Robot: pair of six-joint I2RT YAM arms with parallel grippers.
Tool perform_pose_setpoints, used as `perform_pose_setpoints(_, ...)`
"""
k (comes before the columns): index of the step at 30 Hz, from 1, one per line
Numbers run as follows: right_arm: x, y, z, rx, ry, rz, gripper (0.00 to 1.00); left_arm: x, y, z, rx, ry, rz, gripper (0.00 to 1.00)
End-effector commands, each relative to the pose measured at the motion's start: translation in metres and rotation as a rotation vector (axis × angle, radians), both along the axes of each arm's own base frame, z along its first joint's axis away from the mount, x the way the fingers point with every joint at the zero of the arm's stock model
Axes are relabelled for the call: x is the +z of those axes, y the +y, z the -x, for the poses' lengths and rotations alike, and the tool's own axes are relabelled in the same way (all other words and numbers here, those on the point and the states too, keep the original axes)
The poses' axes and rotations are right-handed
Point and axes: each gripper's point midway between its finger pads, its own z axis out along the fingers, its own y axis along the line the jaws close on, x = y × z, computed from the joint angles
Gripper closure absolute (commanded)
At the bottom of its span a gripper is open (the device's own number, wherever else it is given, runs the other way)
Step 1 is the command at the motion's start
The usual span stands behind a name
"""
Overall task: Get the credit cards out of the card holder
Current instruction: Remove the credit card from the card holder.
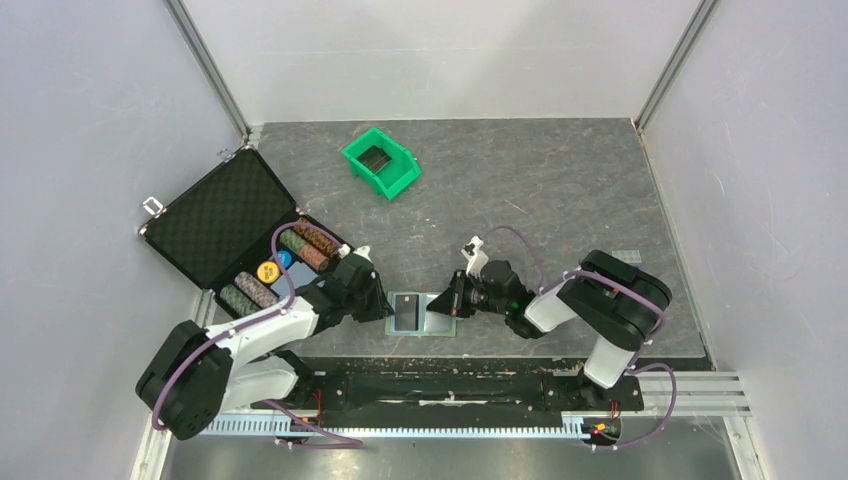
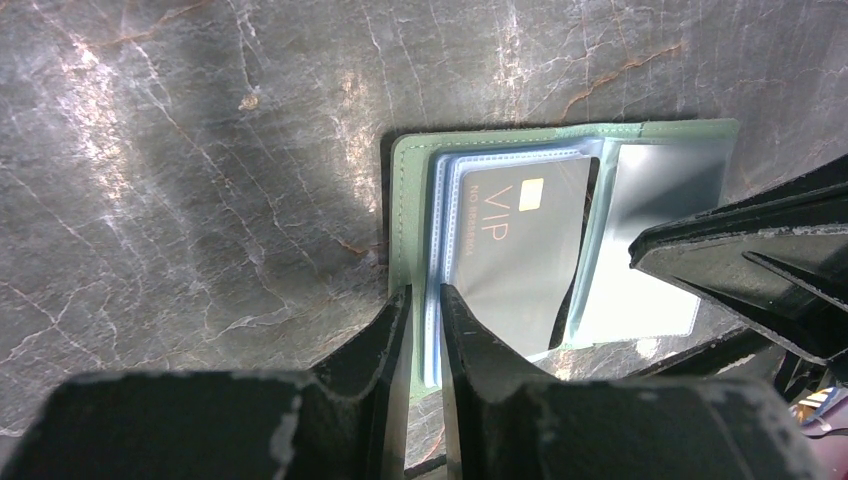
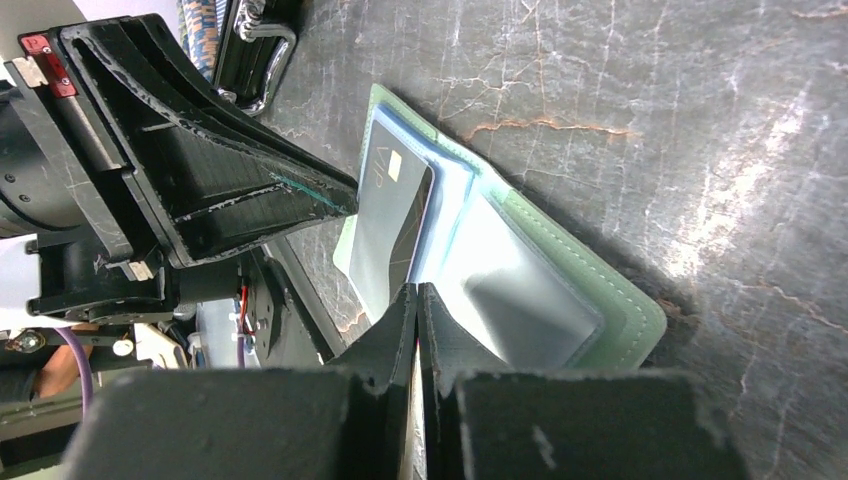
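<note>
The card holder (image 1: 441, 322) lies spread open near the table's front edge, its pale green cover (image 2: 405, 200) down and its clear sleeves up. A dark credit card (image 1: 407, 311) marked VIP (image 2: 520, 250) sits askew in a sleeve. My left gripper (image 1: 383, 303) is shut on the holder's left edge (image 2: 425, 295). My right gripper (image 1: 452, 300) is shut, its tips (image 3: 415, 290) just above the clear right sleeve, pinching nothing. The green cover (image 3: 600, 290) shows to its right.
An open black foam-lined case (image 1: 220, 215) with stacks of poker chips (image 1: 300, 245) stands at the left, close behind my left arm. A green plastic bin (image 1: 380, 162) sits at the back. The table's front edge and rail (image 1: 450, 385) run just below the holder.
</note>
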Motion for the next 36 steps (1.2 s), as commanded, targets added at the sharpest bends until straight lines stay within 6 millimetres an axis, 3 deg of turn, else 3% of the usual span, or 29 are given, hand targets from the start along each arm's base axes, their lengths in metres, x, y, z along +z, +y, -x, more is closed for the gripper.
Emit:
perform_pose_setpoints(1,0.014,0.002,0.001,0.019,-0.045,-0.037,0.96,-0.01,0.0,0.01,0.009,0.058,0.004,0.78)
perform_pose_setpoints(5,0.015,0.009,0.003,0.03,-0.036,-0.051,0.84,-0.01,-0.003,0.011,0.007,0.063,0.019,0.78)
perform_pose_setpoints(11,0.011,0.02,0.005,0.046,-0.02,-0.056,0.79,-0.009,-0.004,0.011,0.005,0.064,0.024,0.78)
perform_pose_setpoints(17,-0.001,0.02,0.001,0.03,-0.018,0.005,0.77,-0.01,-0.003,0.013,0.003,0.068,0.023,0.78)
perform_pose_setpoints(29,-0.01,0.022,0.001,0.021,-0.008,0.036,0.77,-0.009,-0.004,0.012,0.004,0.068,0.026,0.78)
perform_pose_setpoints(30,0.0,0.025,0.0,0.022,-0.026,0.015,0.77,-0.008,-0.004,0.012,0.003,0.068,0.027,0.78)
perform_pose_setpoints(31,-0.01,0.024,0.002,0.023,-0.008,0.036,0.77,-0.008,-0.004,0.012,0.003,0.067,0.029,0.78)
perform_pose_setpoints(36,-0.011,0.024,0.003,0.024,-0.004,0.037,0.79,-0.009,-0.004,0.011,0.01,0.066,0.028,0.78)
